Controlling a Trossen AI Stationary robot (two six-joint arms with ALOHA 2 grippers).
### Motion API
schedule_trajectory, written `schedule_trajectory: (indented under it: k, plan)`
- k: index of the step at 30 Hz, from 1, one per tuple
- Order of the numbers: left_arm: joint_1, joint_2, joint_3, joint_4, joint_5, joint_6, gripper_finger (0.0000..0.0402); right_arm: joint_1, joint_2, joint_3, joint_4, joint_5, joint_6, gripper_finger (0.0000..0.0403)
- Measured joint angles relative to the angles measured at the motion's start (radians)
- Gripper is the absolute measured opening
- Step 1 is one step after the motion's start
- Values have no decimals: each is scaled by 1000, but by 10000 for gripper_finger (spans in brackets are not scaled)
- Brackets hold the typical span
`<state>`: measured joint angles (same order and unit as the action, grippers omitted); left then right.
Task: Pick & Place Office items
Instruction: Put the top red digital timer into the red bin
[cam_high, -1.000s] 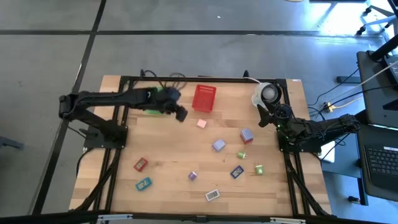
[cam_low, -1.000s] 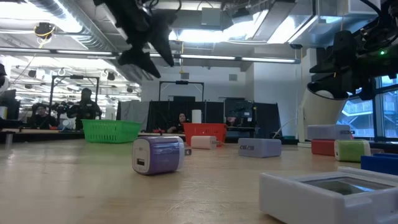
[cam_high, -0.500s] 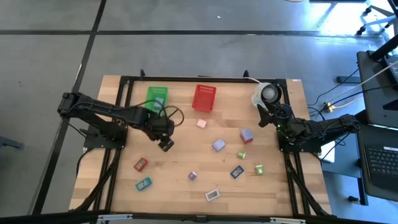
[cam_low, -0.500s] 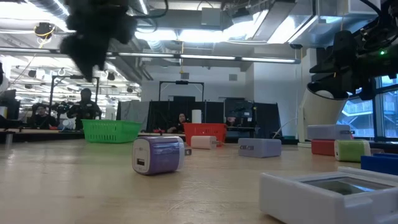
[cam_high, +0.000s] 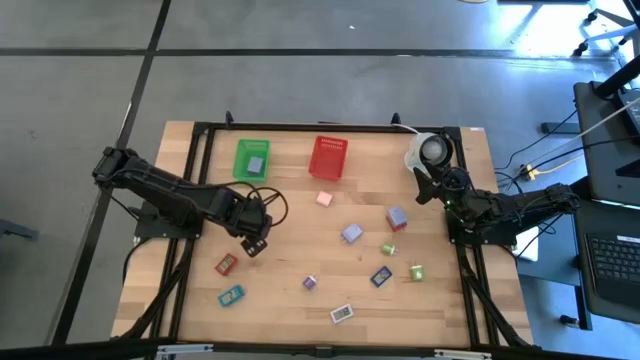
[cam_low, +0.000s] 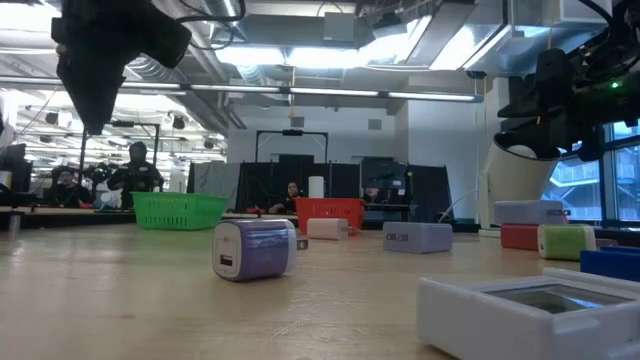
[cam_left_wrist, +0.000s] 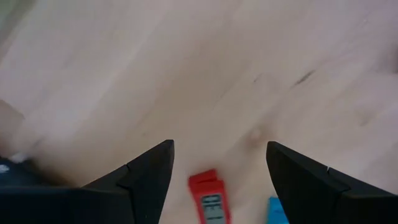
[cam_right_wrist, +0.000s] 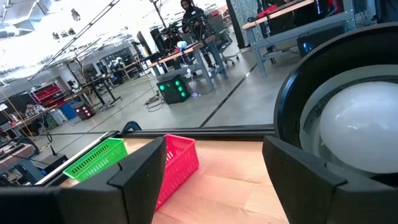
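My left gripper (cam_high: 255, 243) (cam_left_wrist: 219, 146) hangs open over the wooden table, fingers pointing down, holding nothing. A flat red item (cam_high: 226, 265) (cam_left_wrist: 210, 202) lies just on its near-left side, with a teal one (cam_high: 231, 296) beyond that. More office items lie flat across the middle and right: pink (cam_high: 324, 199), two lavender (cam_high: 351, 234) (cam_high: 397, 218), green (cam_high: 388, 249), blue (cam_high: 381, 277), white (cam_high: 342, 314). A lavender piece (cam_high: 257, 163) lies in the green basket (cam_high: 240, 158). My right gripper (cam_high: 425, 185) (cam_right_wrist: 214, 142) waits open and level at the far right.
A red mesh basket (cam_high: 328, 157) stands at the far edge beside the green one. A white round cup-like thing (cam_high: 432, 152) sits at the far right, close in front of my right gripper. Bare wood lies under my left gripper. Black frame rails run along the table's sides.
My left gripper has swung from near the baskets at the far edge toward the near edge and a little left, sinking slightly. It has tipped from slanting to pointing straight down, and stays open. The green basket, covered by the arm before, now shows.
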<state>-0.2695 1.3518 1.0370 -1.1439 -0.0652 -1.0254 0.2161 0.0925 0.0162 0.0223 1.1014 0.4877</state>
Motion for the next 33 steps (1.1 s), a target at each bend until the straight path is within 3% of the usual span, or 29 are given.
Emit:
schedule_trajectory:
  k: [12, 21, 29, 33]
  plan:
    - [0, 0, -35, -3, -38, 166, 253, 0, 0, 0, 0, -2, 0, 270]
    - [10, -14, -227, 96, 56, 161, 252, 0, 0, 0, 0, -2, 0, 270]
    - [11, -15, -230, 95, 11, 148, 242, 0, 0, 0, 0, -2, 0, 270]
    - [11, -15, -230, 95, 96, 74, 242, 0, 0, 0, 0, -2, 0, 270]
